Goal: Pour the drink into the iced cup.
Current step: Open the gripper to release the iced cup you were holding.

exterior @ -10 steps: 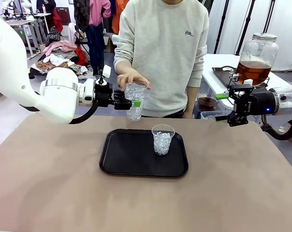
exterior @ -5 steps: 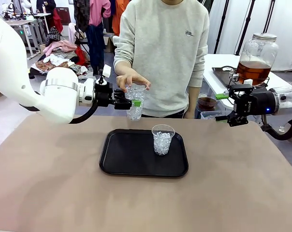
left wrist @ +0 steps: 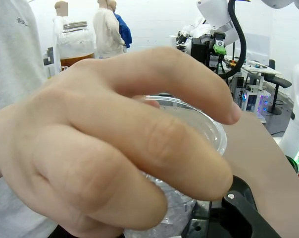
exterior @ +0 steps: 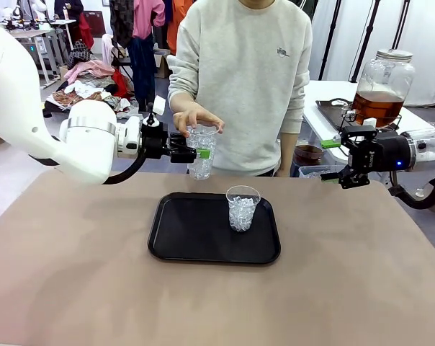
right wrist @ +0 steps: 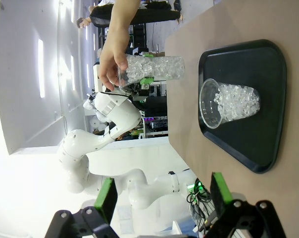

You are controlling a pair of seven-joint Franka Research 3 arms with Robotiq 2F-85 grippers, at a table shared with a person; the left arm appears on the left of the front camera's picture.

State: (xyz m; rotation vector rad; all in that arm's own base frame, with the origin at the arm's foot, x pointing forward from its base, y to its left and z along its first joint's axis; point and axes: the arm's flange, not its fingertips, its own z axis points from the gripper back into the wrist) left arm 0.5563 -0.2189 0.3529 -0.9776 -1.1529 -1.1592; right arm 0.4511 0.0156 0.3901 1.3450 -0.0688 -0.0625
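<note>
Left jaws clench an iced cup (exterior: 201, 155) just beyond the tray (exterior: 176, 238), a hand (exterior: 194, 117) on its rim. Right jaws gape empty. The drink (exterior: 376, 108) waits in its jar (exterior: 387, 72) far right of the tray. Hold the cup level, without squeezing harder.

The right gripper (right wrist: 164, 196) sits at 6 o'clock, jaws wide apart. The black tray (right wrist: 248, 148) lies at 3 o'clock on the brown table (right wrist: 228, 22); one iced cup (right wrist: 231, 103) stands on it. At 12 o'clock, a second iced cup (right wrist: 152, 68) is off the table: a person's hand (right wrist: 111, 62) holds its rim, and the left gripper (right wrist: 146, 81) clamps its wall.
</note>
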